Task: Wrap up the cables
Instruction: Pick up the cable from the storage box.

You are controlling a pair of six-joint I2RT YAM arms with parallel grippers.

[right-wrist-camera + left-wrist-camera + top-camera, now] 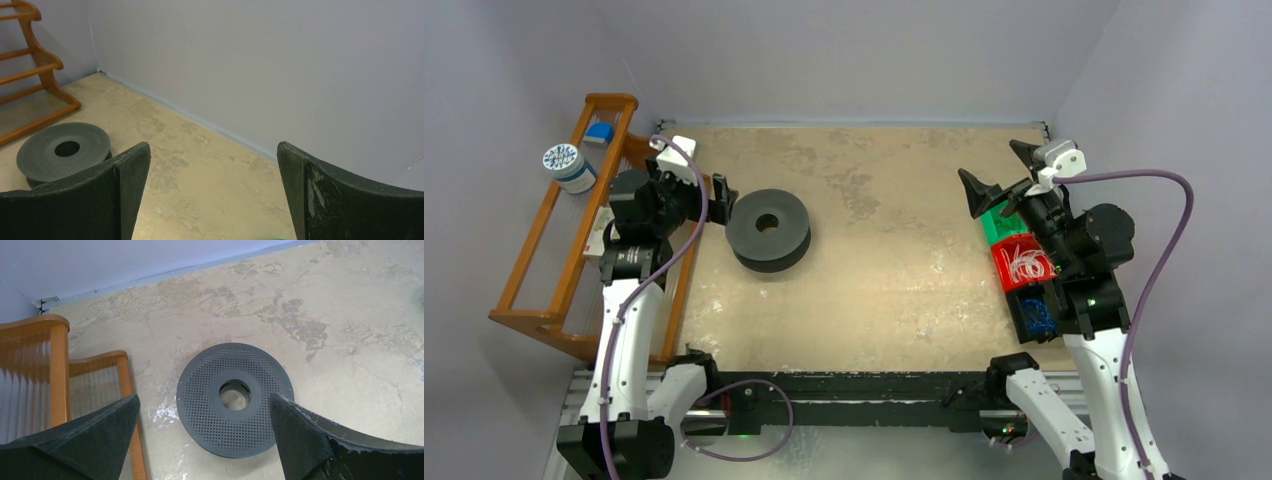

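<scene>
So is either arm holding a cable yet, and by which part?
No, nothing is held. The left gripper and right gripper both have their jaws open and empty; the cables lie in the red bin.

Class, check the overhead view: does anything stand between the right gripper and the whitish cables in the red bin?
Nothing visible does. The right gripper, open, hovers over the green bin; the cables lie uncovered in the open-topped red bin next to it. Only the right arm overlaps that bin's right side.
</scene>
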